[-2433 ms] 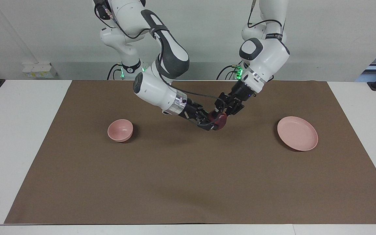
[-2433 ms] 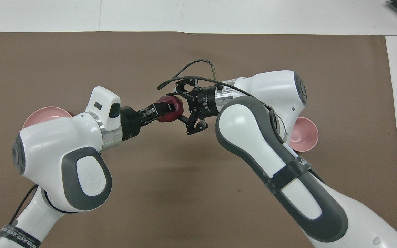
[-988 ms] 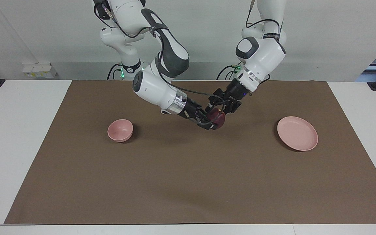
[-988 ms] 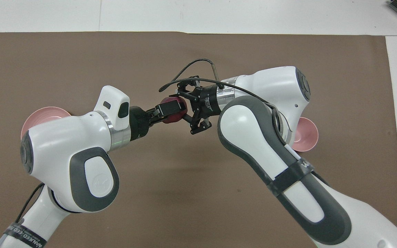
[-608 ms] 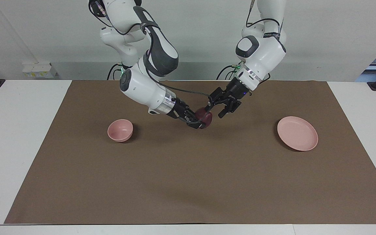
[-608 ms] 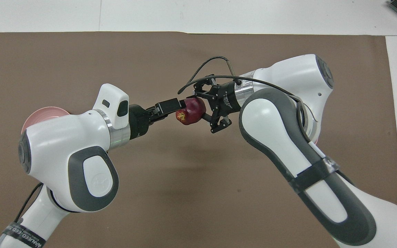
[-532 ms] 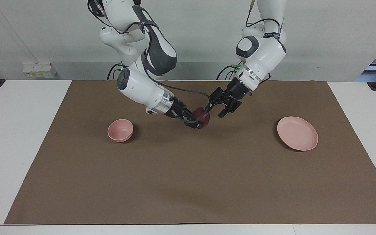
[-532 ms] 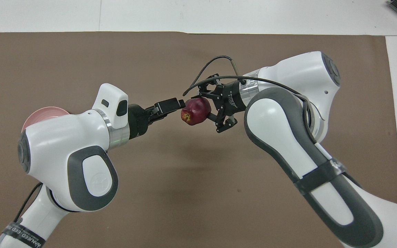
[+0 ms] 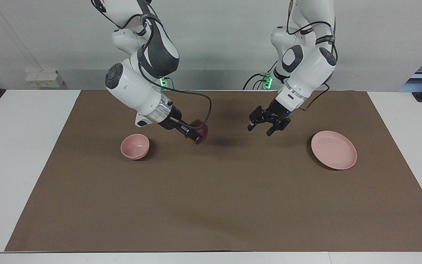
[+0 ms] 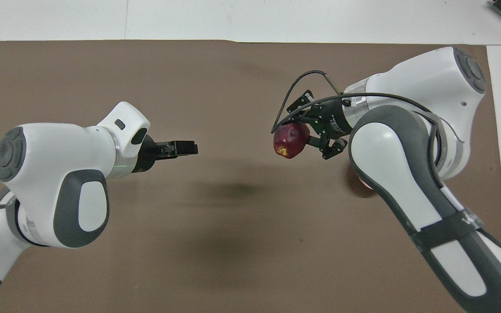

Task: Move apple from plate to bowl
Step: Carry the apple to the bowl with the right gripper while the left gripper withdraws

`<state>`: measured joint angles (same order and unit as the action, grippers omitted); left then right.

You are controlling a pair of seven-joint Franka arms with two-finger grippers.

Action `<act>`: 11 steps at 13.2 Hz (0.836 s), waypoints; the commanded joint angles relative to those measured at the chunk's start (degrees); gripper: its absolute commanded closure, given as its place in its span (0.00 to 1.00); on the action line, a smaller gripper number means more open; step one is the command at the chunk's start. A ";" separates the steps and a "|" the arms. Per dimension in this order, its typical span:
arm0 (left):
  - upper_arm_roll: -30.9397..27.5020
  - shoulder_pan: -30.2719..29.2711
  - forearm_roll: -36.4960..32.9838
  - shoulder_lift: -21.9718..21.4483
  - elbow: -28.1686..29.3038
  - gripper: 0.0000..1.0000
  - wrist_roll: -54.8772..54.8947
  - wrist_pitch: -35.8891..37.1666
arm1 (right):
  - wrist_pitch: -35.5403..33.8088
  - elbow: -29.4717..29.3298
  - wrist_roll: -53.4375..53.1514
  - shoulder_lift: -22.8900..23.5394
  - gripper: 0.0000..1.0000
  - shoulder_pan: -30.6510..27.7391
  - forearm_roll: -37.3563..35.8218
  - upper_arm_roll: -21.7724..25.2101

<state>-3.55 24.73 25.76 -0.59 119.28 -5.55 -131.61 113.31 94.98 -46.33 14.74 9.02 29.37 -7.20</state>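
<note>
The dark red apple (image 9: 201, 132) is in my right gripper (image 9: 195, 137), which is shut on it in the air over the brown mat, a short way from the small pink bowl (image 9: 134, 146) toward the middle of the table. In the overhead view the apple (image 10: 289, 141) shows a yellowish patch, held by the right gripper (image 10: 299, 138); the bowl is almost wholly hidden under the right arm. My left gripper (image 9: 260, 129) is open and empty over the mat, between the apple and the flat pink plate (image 9: 333, 149). It also shows in the overhead view (image 10: 187, 148). The plate is bare.
A brown mat (image 9: 211, 205) covers most of the white table (image 9: 13, 154). A small white box (image 9: 42, 79) sits against the wall at the right arm's end. Nothing else lies on the mat.
The left gripper let go of the apple and drew back toward the plate. The right gripper, shut on the apple, carried it toward the bowl.
</note>
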 commanded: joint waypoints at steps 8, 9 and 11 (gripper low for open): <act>0.12 -11.98 -21.52 -0.37 -20.20 0.00 10.55 28.57 | 5.49 13.45 34.00 -6.39 0.94 -6.37 -29.61 -0.53; -0.23 -12.07 -23.63 -0.63 -23.53 0.00 10.73 31.30 | 8.04 15.65 36.29 -6.48 0.94 -7.69 -30.33 -0.53; -0.32 -14.17 -24.96 -0.37 -29.77 0.00 12.75 36.58 | 13.32 19.88 40.60 -7.10 0.94 -9.46 -30.43 -0.44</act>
<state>-4.14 12.54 2.75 -1.67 95.63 5.22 -100.43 121.80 108.72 -9.67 10.56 1.36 0.39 -6.98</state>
